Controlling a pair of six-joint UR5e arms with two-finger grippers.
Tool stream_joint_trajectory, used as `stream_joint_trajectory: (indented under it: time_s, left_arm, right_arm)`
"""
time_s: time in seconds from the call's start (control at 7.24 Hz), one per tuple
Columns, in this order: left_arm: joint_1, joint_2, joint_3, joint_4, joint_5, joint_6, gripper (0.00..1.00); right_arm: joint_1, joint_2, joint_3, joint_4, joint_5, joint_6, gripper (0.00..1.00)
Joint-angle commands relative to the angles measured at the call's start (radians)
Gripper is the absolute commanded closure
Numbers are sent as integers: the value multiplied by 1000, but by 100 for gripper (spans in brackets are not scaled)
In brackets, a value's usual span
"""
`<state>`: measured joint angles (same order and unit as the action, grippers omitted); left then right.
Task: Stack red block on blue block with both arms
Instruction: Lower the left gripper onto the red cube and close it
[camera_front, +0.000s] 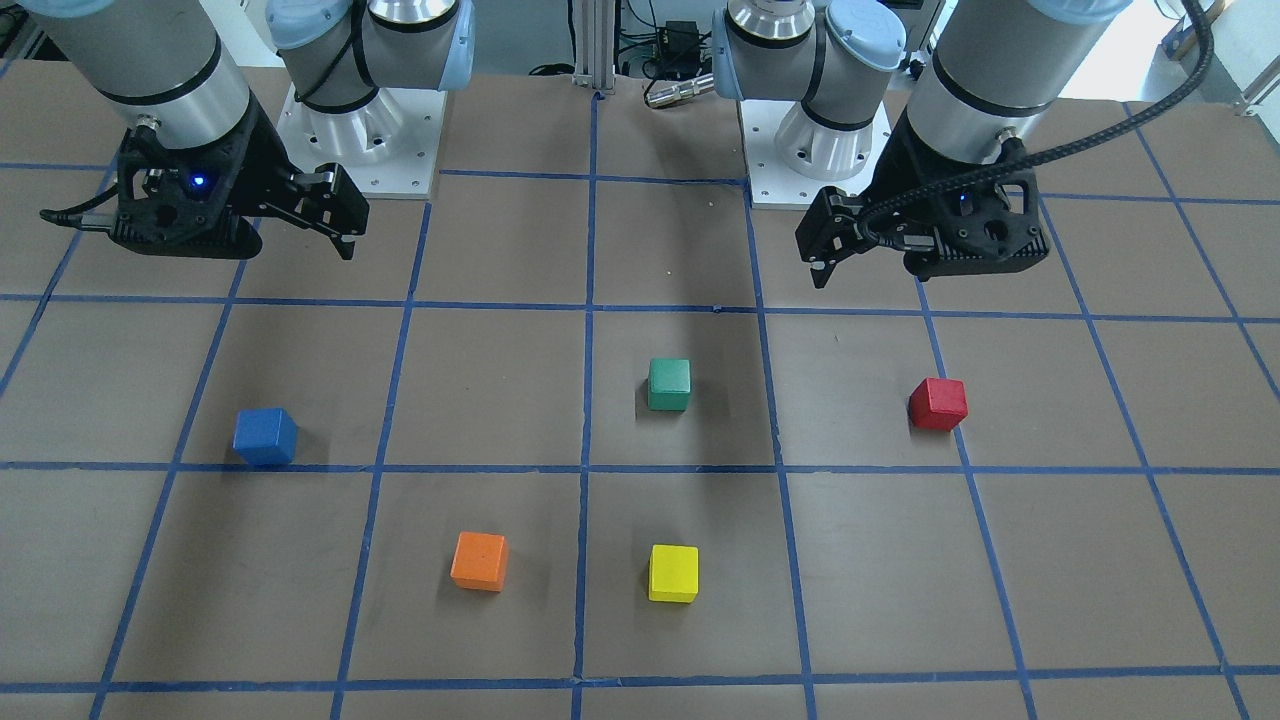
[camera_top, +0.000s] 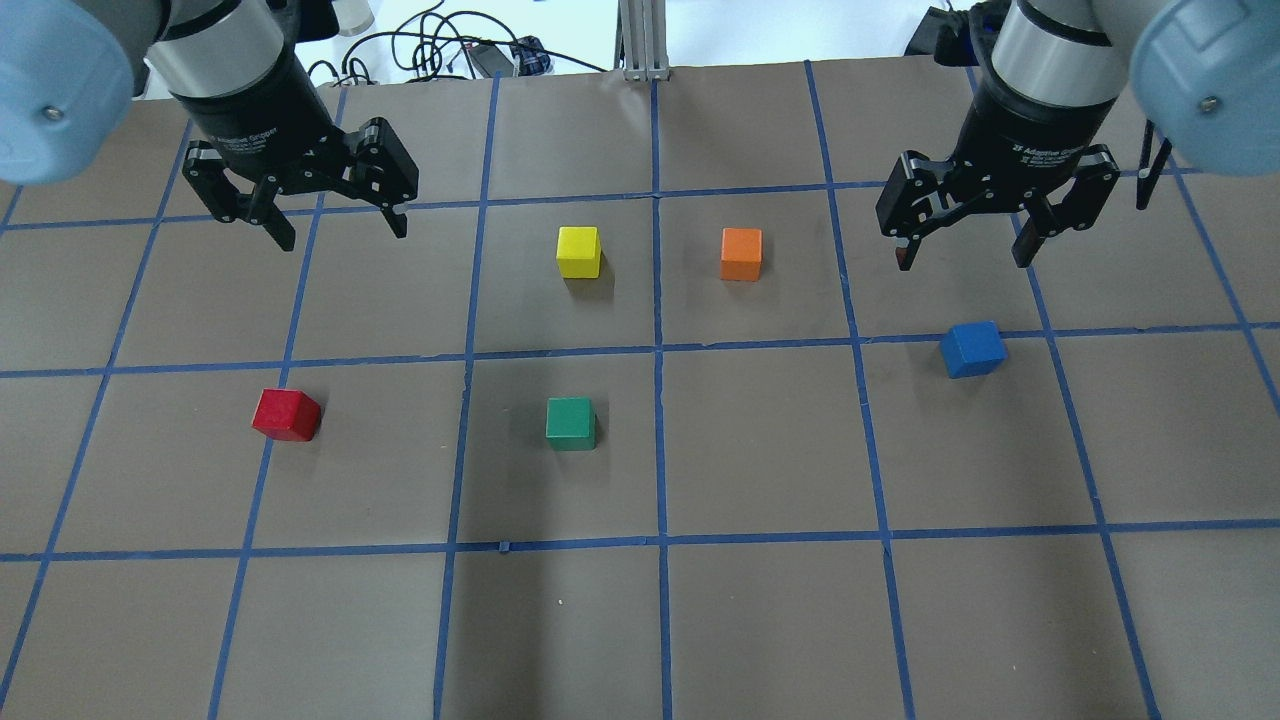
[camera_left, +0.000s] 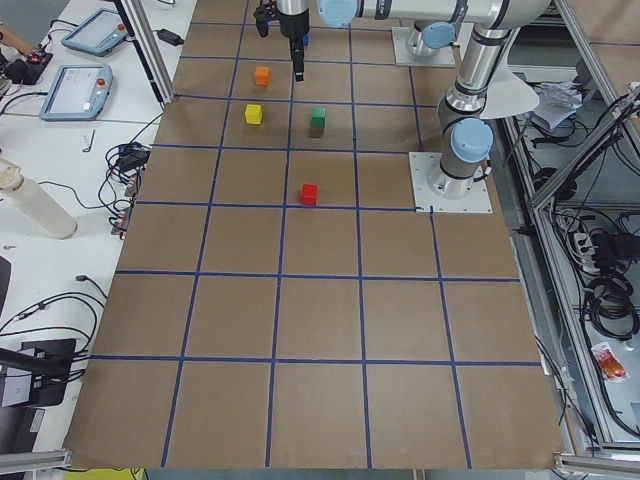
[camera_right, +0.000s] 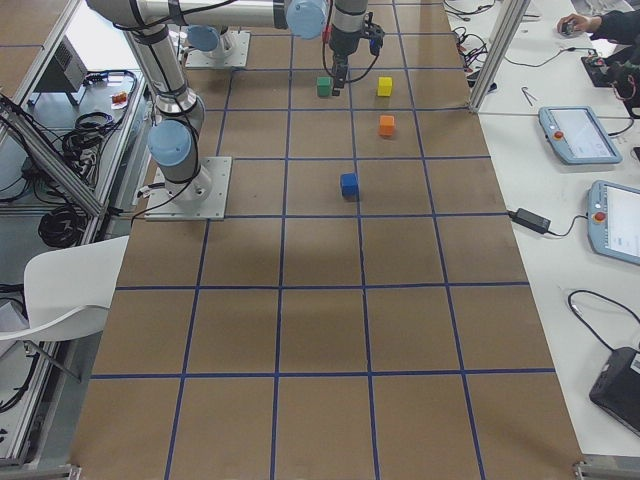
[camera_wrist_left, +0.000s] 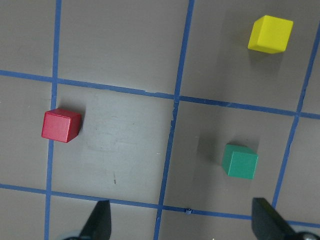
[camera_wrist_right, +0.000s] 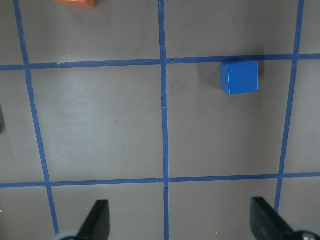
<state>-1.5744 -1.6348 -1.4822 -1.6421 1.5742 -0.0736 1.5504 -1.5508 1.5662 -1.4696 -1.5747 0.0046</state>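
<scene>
Lying flat, turned slightly off the grid (camera_top: 657, 440): red block (camera_top: 286, 414), blue block (camera_top: 972, 349). Hovering spread: left gripper (camera_top: 344, 236), right gripper (camera_top: 962, 260).

Open room around red block (camera_top: 286, 414)

Orange cube (camera_wrist_right: 75, 2) partly off-frame

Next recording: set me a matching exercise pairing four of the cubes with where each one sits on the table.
Things:
1. red block
2. blue block
3. green cube
4. yellow cube

Places:
A. next to the orange cube, in the row farther from the robot
B. farthest to the robot's right
C. farthest to the robot's left
D. near mid-table, in the row closer to the robot

Pairs: 1-C, 2-B, 3-D, 4-A
</scene>
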Motion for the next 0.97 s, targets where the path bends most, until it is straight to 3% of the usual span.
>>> stream_joint_trajectory:
  time_s: [0.0, 0.41, 0.55, 0.83]
  left_arm:
    - [-7, 0, 2, 11, 6, 69, 0]
    - [8, 7, -35, 25, 6, 183, 0]
    - [52, 10, -91, 25, 6, 217, 0]
    - [231, 9, -295, 230, 7, 338, 0]
  right_arm:
    - [0, 0, 0, 0, -1, 0, 0]
    - [-1, 0, 0, 0, -1, 0, 0]
    - [0, 0, 0, 0, 2, 2, 0]
    - [-1, 0, 0, 0, -1, 2, 0]
